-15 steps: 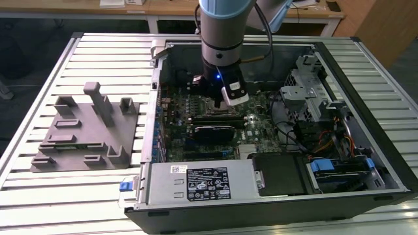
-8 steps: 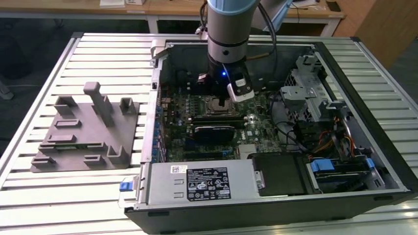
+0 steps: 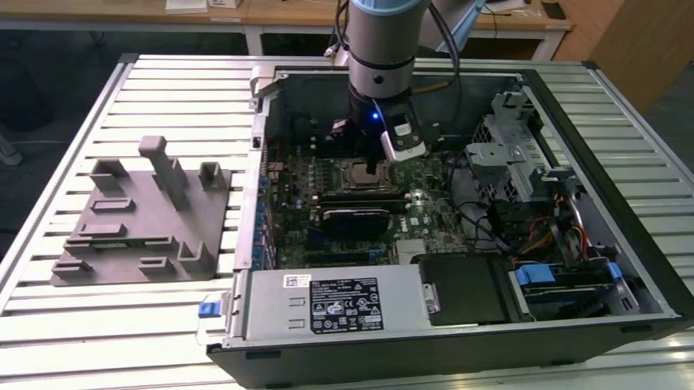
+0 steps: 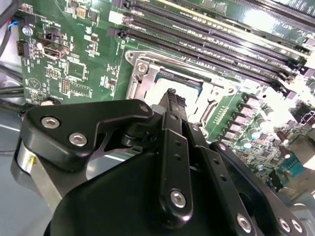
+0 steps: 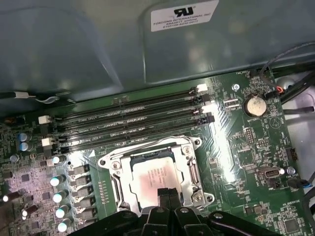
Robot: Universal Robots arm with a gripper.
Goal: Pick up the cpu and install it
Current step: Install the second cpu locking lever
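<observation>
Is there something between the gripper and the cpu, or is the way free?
Nothing visible stands between them. In the first wrist view the gripper sits right at the edge of the cpu, which lies inside the socket frame on the motherboard.

Just beyond your black gripper [image 5: 169,195] fingertips, the cpu [image 5: 156,178] showed a pale silver-grey top with faint dark print, framed by a bright silver socket bracket [image 5: 189,169]. Past that from the fingers, you had four long black memory slots [image 5: 133,125] with white end clips, all on a dark green motherboard [image 5: 236,147] speckled with tiny silver and black parts. To one side of the fingers stood a row of silver-topped capacitors [image 5: 61,196]. In the exterior view, the grey fixture [image 3: 141,219] sat on a pale ribbed table [image 3: 109,317].
</observation>
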